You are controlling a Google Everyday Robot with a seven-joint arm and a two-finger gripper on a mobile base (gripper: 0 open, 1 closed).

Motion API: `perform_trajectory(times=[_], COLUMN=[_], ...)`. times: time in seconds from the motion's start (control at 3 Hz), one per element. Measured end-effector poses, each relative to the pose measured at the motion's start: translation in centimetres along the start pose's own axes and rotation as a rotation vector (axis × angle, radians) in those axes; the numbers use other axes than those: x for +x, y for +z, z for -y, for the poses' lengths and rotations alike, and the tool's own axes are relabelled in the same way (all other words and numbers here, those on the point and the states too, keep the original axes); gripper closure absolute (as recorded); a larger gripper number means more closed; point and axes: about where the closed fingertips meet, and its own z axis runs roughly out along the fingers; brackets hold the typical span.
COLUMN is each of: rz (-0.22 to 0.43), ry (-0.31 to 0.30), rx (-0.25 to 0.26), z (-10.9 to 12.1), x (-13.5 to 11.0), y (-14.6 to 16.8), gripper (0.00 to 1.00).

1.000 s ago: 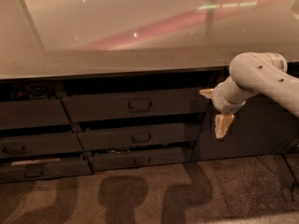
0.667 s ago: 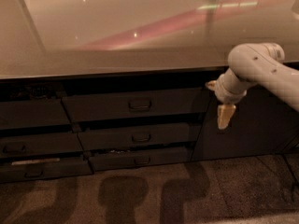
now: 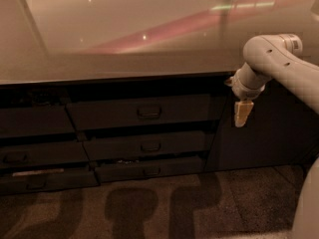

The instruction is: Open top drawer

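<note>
The top drawer sits just under the front edge of the tabletop, about midway along that edge, its dark front upright and its loop handle in the middle of the front. A dark gap runs between the drawer front and the tabletop edge. Two slimmer drawers lie stacked right below it, and more drawers stand to the left. A dark cabinet door stands to the right. The hand hangs pointing down below the front edge, toward the right end of the tabletop, in front of the cabinet door and well apart from the handle. The hand is spread. The pale arm reaches in from the right
</note>
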Motion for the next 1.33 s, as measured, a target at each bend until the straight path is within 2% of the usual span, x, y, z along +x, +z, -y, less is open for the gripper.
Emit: perform_trajectory(times=[0.67,1.0,1.33], rz=[-0.032,-0.102,-0.102], ry=[-0.003,-0.080,-0.080], rx=[-0.042,-0.102,-0.102], z=[-0.1,0.5,0.5], x=[-0.3,-3.2,-3.2], y=[1.5,4.7,4.7], gripper=[0.00,0.00,0.00])
